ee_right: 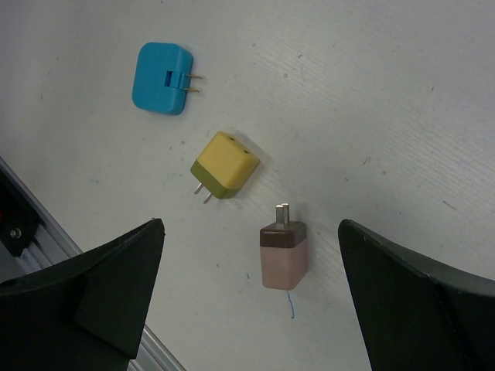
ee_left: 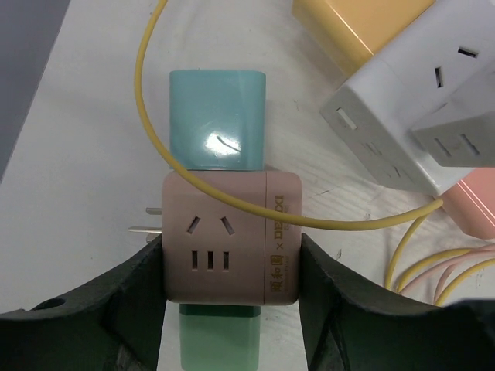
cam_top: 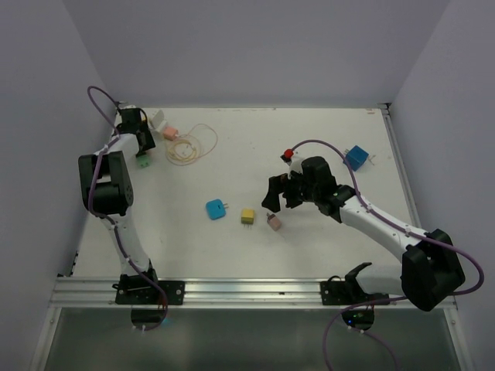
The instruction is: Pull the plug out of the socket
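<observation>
In the left wrist view a dusty-pink cube socket (ee_left: pixel 224 236) lies on the table with a teal plug (ee_left: pixel 216 120) in its far face and a green plug (ee_left: pixel 220 340) in its near face. My left gripper (ee_left: pixel 230 259) is shut on the socket, one finger on each side. A yellow cable (ee_left: pixel 147 93) lies across the socket's top. In the top view the left gripper (cam_top: pixel 141 145) is at the far left corner, with the green plug (cam_top: pixel 144 161) showing below it. My right gripper (cam_top: pixel 277 197) is open and empty mid-table, above a loose pink plug (ee_right: pixel 284 255).
A white cube socket (ee_left: pixel 402 131), an orange plug (ee_left: pixel 360 27) and a pink adapter (ee_left: pixel 476 205) lie close to the right of the held socket. A blue plug (ee_right: pixel 161 68) and a yellow plug (ee_right: pixel 224 165) lie mid-table. A blue cube (cam_top: pixel 356 158) sits at the far right.
</observation>
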